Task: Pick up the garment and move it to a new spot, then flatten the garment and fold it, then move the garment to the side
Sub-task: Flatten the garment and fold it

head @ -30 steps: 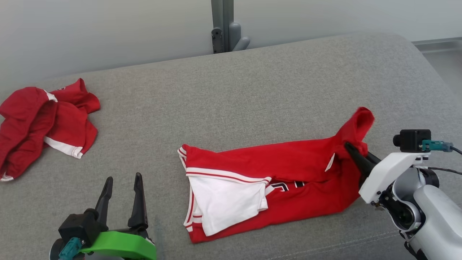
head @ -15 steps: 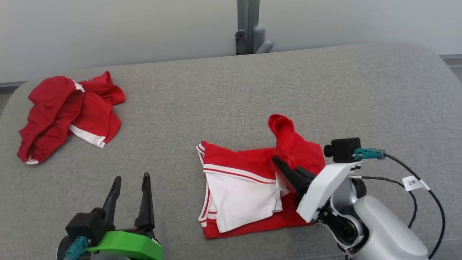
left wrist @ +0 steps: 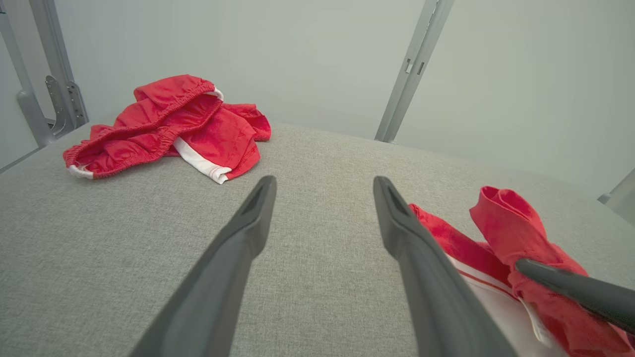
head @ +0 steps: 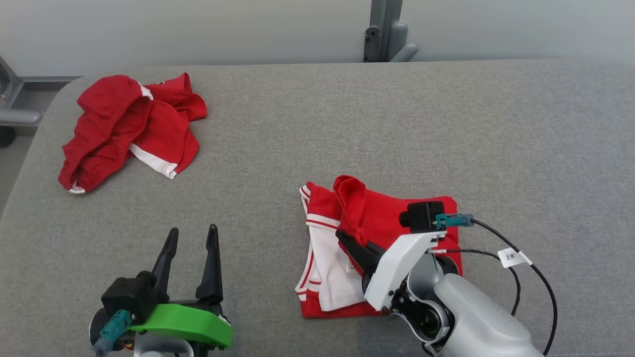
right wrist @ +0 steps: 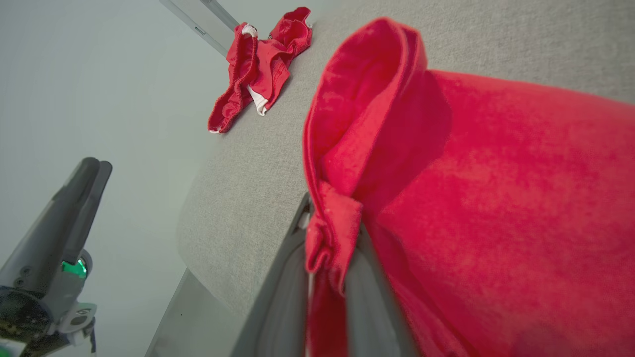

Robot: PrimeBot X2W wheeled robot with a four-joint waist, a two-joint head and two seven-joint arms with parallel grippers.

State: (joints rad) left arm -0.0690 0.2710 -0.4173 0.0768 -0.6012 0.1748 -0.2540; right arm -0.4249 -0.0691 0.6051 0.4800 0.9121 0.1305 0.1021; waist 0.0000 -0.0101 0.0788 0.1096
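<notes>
Red-and-white garment (head: 382,210), folded, one edge raised

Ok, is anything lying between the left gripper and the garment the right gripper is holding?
Nothing visible does. The open left gripper hovers over the grey cushion, and only bare cushion lies between it and the garment, which the right gripper is shut on. The crumpled red shorts sit far off at the back left.
</notes>
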